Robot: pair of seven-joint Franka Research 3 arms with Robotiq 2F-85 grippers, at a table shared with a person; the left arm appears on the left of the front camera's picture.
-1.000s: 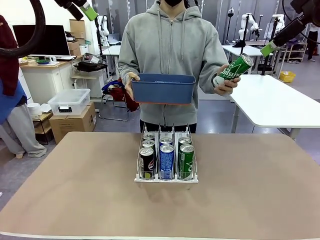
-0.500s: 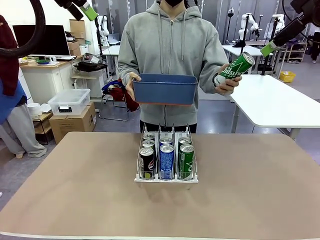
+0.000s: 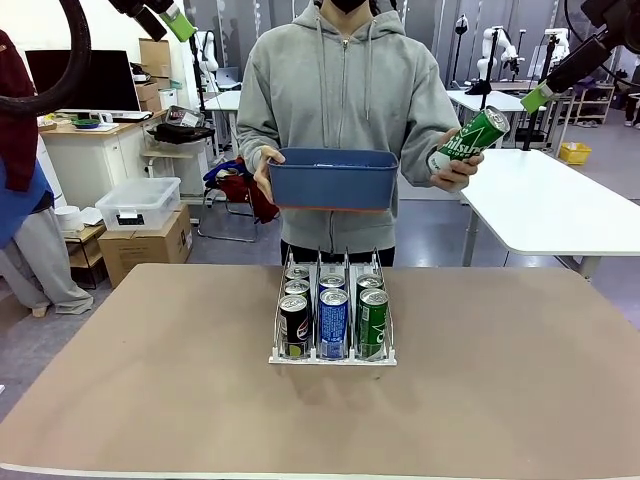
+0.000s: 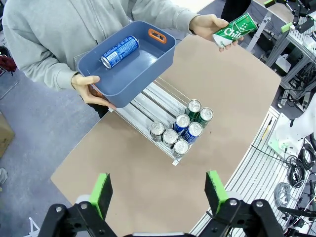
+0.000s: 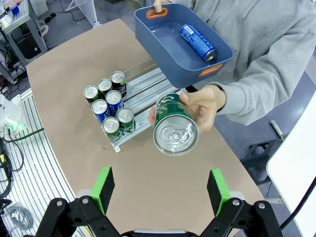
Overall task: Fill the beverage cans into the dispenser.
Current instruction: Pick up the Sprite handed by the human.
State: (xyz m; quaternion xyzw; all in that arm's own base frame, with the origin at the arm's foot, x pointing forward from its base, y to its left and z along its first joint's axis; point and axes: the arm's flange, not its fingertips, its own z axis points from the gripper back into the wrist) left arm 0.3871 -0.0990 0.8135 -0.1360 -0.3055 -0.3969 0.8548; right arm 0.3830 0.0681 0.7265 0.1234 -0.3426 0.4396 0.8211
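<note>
Rear cans point(image 3: 332, 282) apparently mostly hidden

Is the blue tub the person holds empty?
Not empty: one blue can lies on its side in the blue tub, visible in both wrist views.

Robotics lab or shared research hall, not a home. Near: big brown worktop point(image 3: 150, 390). A slotted aluminium mounting frame point(image 4: 266, 153) runs along the worktop's edge, with loose cables point(image 4: 296, 173) lying on it. Far right: plain white table point(image 3: 560, 205), and a yellow crate point(image 3: 574, 152) beyond it. Far left: white desk point(image 3: 90, 155) with a dark monitor point(image 3: 85, 80). Beside the desk, a clear lidded storage bin point(image 3: 138, 203) with a cardboard box point(image 3: 145, 247) just below it. More cardboard boxes point(image 3: 153, 55) stacked farther back. Grey hard floor point(image 3: 430, 230), open plan, several work stations in one room.
</note>
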